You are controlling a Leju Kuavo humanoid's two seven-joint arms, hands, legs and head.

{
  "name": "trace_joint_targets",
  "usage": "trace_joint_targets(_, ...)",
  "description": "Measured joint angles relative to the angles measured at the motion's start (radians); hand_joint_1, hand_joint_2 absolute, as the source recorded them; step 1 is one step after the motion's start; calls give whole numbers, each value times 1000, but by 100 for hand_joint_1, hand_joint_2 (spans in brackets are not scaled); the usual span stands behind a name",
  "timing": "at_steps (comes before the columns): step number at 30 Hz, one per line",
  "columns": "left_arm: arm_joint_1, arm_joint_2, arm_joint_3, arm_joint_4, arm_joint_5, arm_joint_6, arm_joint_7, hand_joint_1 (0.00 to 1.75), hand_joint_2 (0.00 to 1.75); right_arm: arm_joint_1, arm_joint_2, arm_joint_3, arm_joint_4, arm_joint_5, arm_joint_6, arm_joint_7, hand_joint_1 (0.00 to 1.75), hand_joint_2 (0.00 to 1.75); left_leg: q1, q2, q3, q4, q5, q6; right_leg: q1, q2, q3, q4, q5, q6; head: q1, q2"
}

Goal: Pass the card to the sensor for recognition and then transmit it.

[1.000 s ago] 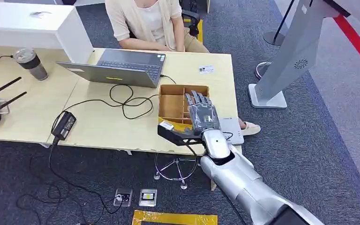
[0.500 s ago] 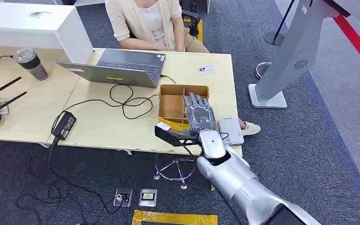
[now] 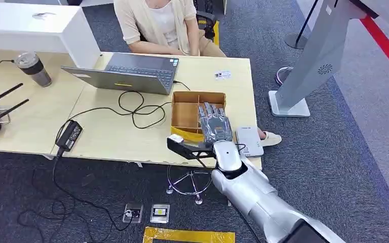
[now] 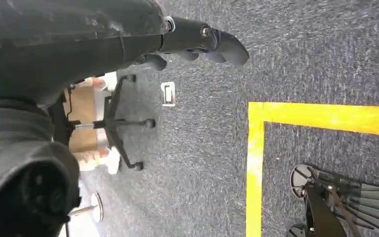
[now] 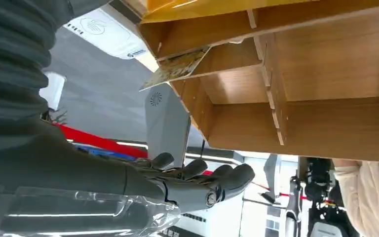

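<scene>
A wooden divided box (image 3: 186, 109) stands near the table's front right corner. In the right wrist view a patterned card (image 5: 176, 68) leans at an angle in one compartment of the box (image 5: 296, 79). The white card sensor (image 3: 249, 140) lies flat just right of the box, also seen in the wrist view as the sensor (image 5: 106, 30). My right hand (image 3: 214, 124) hovers over the box's right side, fingers (image 5: 202, 181) straight and apart, holding nothing. My left hand (image 4: 202, 42) hangs over the grey floor with nothing in it.
A person sits behind the table at a laptop (image 3: 131, 71). A small white card (image 3: 223, 75) lies on the table beyond the box. Cables and a power adapter (image 3: 70, 134) cross the table's middle. A grey kiosk stand (image 3: 309, 66) rises on the right.
My right hand has stayed nearly still over the box. Nothing was picked up.
</scene>
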Motion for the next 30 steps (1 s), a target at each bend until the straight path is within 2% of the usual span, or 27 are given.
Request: trace_joint_targets(30,0,-10,0,0,-1,-8,-2,0,0,4,-5,-16,21,12,38,27,0,175,0,0,0,0,0,0,0,0,0,0,0,0,0,0)
